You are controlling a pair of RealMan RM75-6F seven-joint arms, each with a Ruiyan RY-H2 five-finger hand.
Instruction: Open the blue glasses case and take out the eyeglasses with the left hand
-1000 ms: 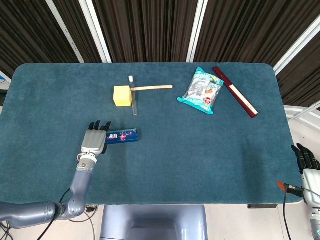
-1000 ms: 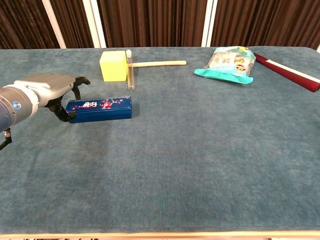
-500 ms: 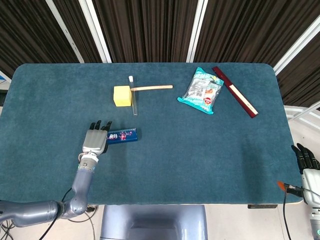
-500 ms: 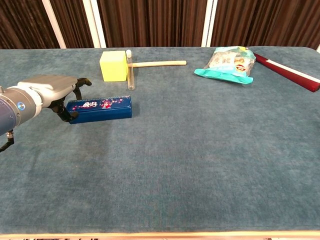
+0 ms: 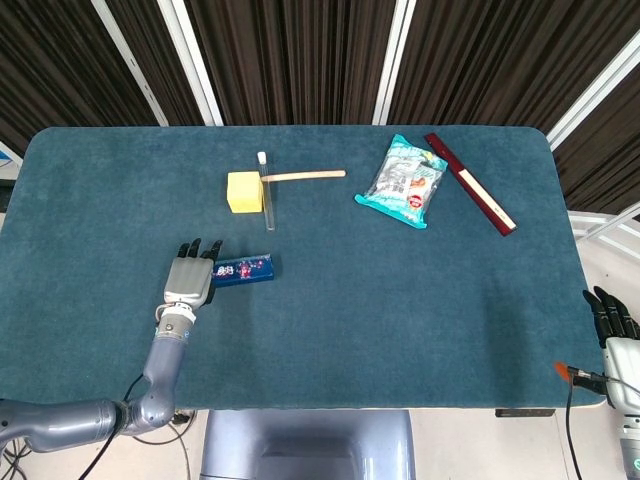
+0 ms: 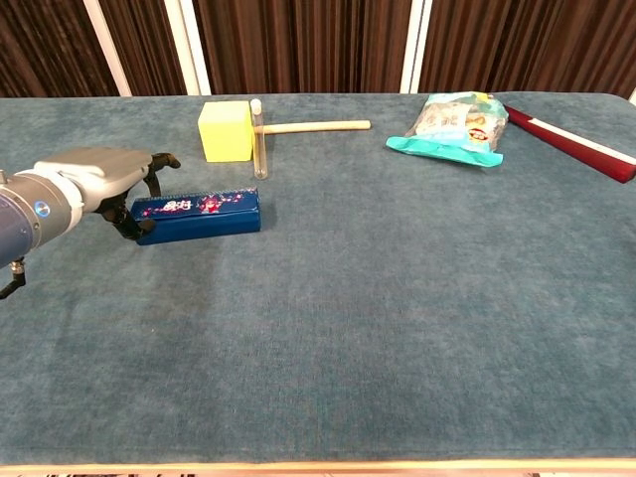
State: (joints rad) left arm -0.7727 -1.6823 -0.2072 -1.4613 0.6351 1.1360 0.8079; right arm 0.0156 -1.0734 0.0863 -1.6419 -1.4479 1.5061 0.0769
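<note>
Your left hand (image 6: 94,179) rests, fingers spread, at the closed blue glasses case (image 6: 199,215). Expect a rigid, light, slippery shell; grip its long sides.

Head cam: high, looking steeply down on whole counter (image 5: 330,330). Chest cam: low, near front edge, facing curtains. Both share the counter top.

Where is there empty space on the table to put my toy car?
The wide stretch right of the blue glasses case and in front of the snack bag is bare. It's crowded near the yellow block, and where the left hand touches the case.
</note>
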